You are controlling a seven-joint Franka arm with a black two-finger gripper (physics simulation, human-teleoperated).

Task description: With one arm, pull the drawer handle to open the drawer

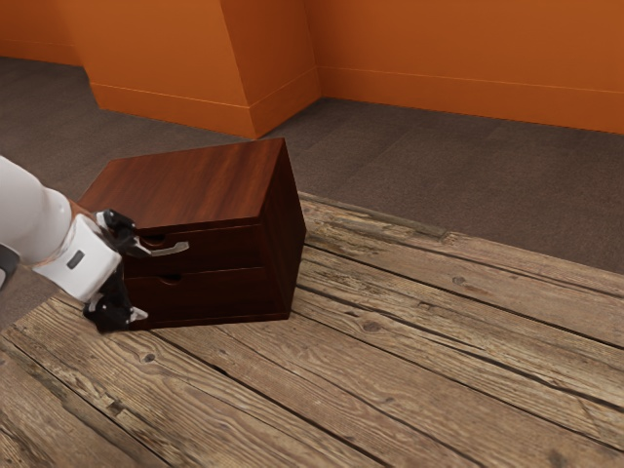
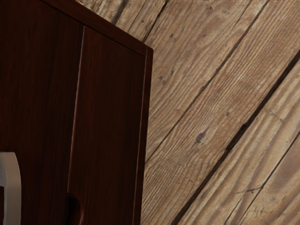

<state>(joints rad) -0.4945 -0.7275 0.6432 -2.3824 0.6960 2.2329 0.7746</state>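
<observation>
1. You have a bench (image 1: 409,370) of weathered grey-brown planks. It carries the cabinet and runs on well past the cabinet toward the exterior view's right. Behind the cabinet lie a dark carpeted floor (image 1: 439,166) and orange walls (image 1: 468,49)
2. The cabinet (image 1: 195,180) is dark red-brown wood and stands flat on the bench. Two drawer fronts are stacked on the face turned toward the arm. In the wrist view, the cabinet (image 2: 108,117) shows as dark panels with a seam between them, and the bench (image 2: 225,93) planks run slantwise beside it
3. Your arm (image 1: 29,219), white, reaches the cabinet's front face from the exterior view's left
4. The upper drawer (image 1: 219,249) sits just under the cabinet's top, with the lower drawer (image 1: 214,292) directly beneath it. The two fronts look level with each other
5. Your tool (image 1: 132,276) is released and held against the cabinet's front, its black fingers well apart, one above the other. The upper finger (image 1: 122,232) is at the upper drawer's height. The lower finger (image 1: 112,312) is by the cabinet's bottom front corner, just above the bench
6. The handle (image 1: 168,250) is a silver bar on the upper drawer's front. Its near end is right at the upper finger; you cannot tell whether they touch. In the wrist view, the handle (image 2: 8,185) is a pale piece against the cabinet's dark face
</observation>
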